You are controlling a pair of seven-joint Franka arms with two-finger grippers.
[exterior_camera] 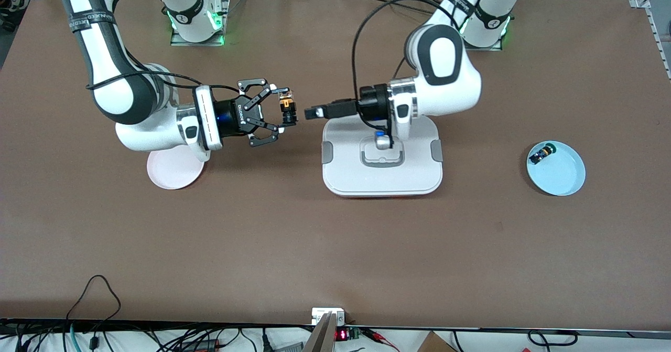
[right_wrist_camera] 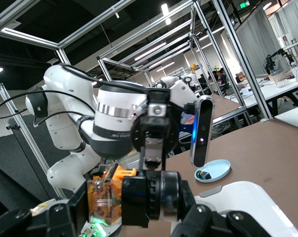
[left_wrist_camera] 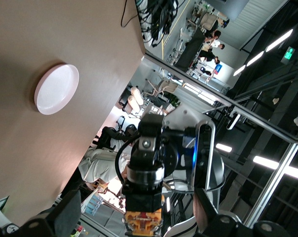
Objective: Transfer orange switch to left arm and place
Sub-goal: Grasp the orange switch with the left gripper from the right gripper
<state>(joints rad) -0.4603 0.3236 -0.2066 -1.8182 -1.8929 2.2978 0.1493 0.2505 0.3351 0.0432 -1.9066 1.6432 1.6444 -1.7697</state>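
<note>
Two white jointed robot arms with black bands reach toward each other above one brown table (exterior_camera: 335, 247). The right gripper (exterior_camera: 283, 112), a black two-finger pincer, is clamped on the single orange switch (exterior_camera: 286, 105), a tiny black component with an amber block end, held in the air over bare table between the pink plate and the box. In the right wrist view the switch (right_wrist_camera: 112, 195) sits between that gripper's fingers, its translucent orange block beside a black cylindrical body.

The left gripper (exterior_camera: 313, 113) hangs level with it, over the edge of the box, its jaws spread wide and holding nothing, its tip just short of the switch.

One large white rounded-rectangular plastic box (exterior_camera: 381, 173) with two grey side latches and a recessed grey-edged handle lies mid-table. One round pale pink plate (exterior_camera: 174, 171) rests toward the right arm's end. One round light blue plate (exterior_camera: 563, 176) rests toward the left arm's end, carrying one small blue-black part with a yellow-green tip (exterior_camera: 540, 155).
</note>
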